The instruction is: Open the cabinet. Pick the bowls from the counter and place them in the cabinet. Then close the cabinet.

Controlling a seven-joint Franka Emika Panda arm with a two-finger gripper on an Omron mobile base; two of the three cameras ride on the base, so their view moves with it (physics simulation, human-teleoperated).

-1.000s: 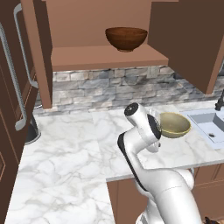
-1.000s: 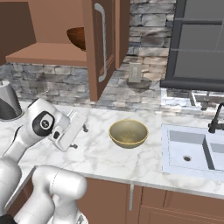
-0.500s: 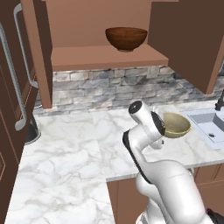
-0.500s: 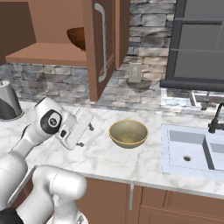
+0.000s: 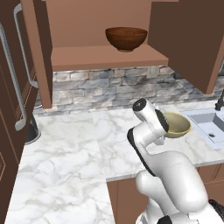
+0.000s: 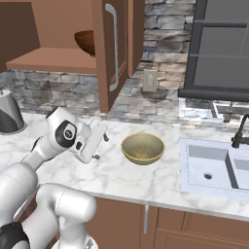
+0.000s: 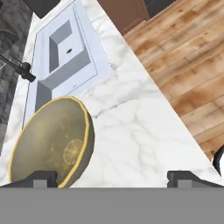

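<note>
The cabinet (image 5: 105, 57) stands open, both doors swung out, and the dark wooden bowl (image 5: 126, 38) sits on its shelf, also in the right base view (image 6: 86, 42). The pale beige bowl (image 6: 142, 148) rests on the white marble counter (image 6: 116, 177) left of the sink. My gripper (image 6: 100, 147) hovers low over the counter just left of this bowl, open, with nothing between its fingers. In the hand view the bowl (image 7: 50, 142) lies at the lower left, its rim by the left fingertip (image 7: 40, 178), and the gripper (image 7: 111, 179) gapes wide over bare marble.
A sink (image 6: 214, 168) with a dark faucet (image 6: 240, 131) is set in the counter right of the bowl. A kettle (image 6: 9, 114) stands at the far left. The open cabinet door (image 6: 116, 48) hangs above the counter. The counter's front edge (image 7: 175, 109) drops to wooden floor.
The arm has carried the open gripper to the right across the counter, closer to the beige bowl. Neither bowl has moved.
</note>
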